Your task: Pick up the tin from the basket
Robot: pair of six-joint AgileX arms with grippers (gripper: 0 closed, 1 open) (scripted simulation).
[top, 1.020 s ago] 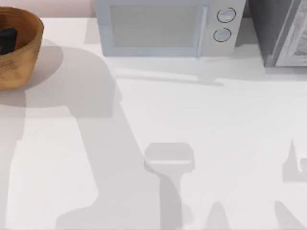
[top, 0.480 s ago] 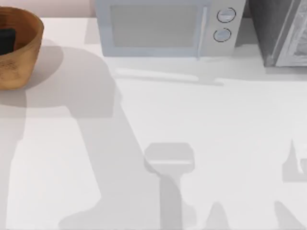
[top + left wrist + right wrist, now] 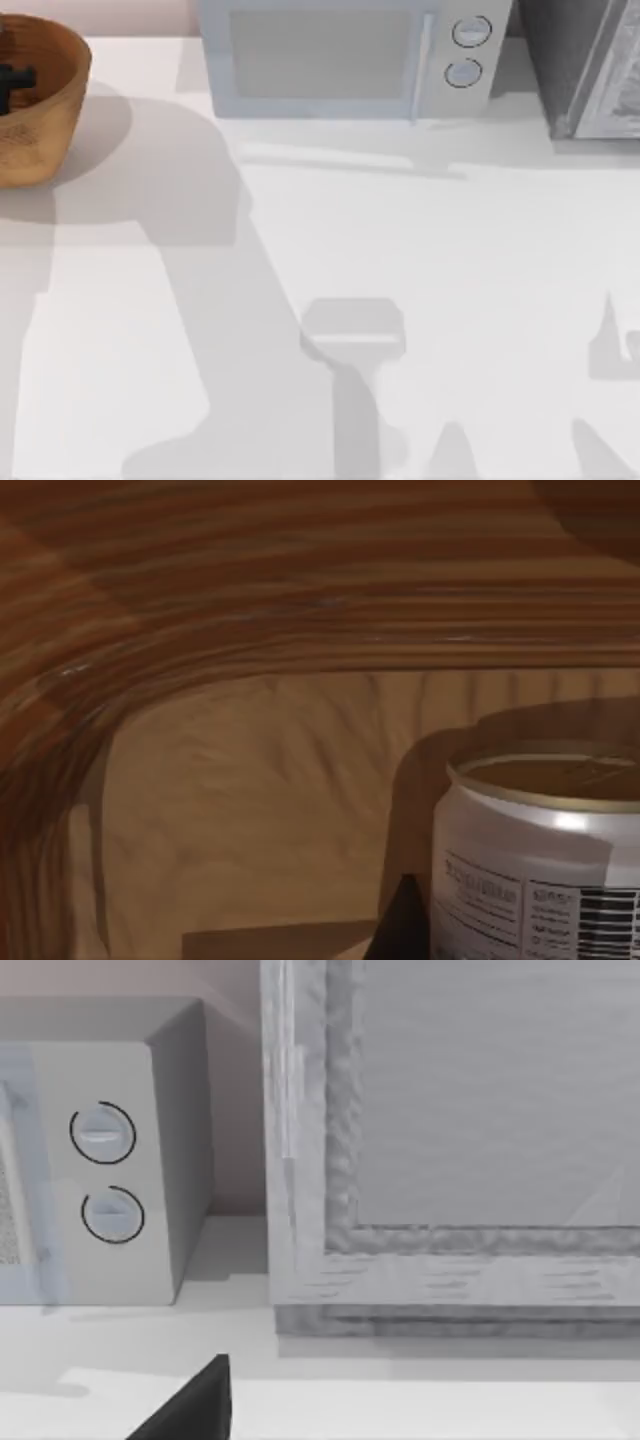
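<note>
Gold-topped tin standing upright just beside the left gripper, on the smooth floor of the basket; white side and printed label facing the wrist camera, one dark fingertip close against its wall. Left gripper lowered inside the basket at the table's far left corner; finger spread cannot be told, nor whether the tin is gripped. Ribbed orange-brown basket wall curving up around and beyond the tin. Farther off, along the back of the white table, grey microwave with two round dials, then a tall grey cabinet at far right. Right gripper near that cabinet; a dark tip visible, opening cannot be told.
</note>
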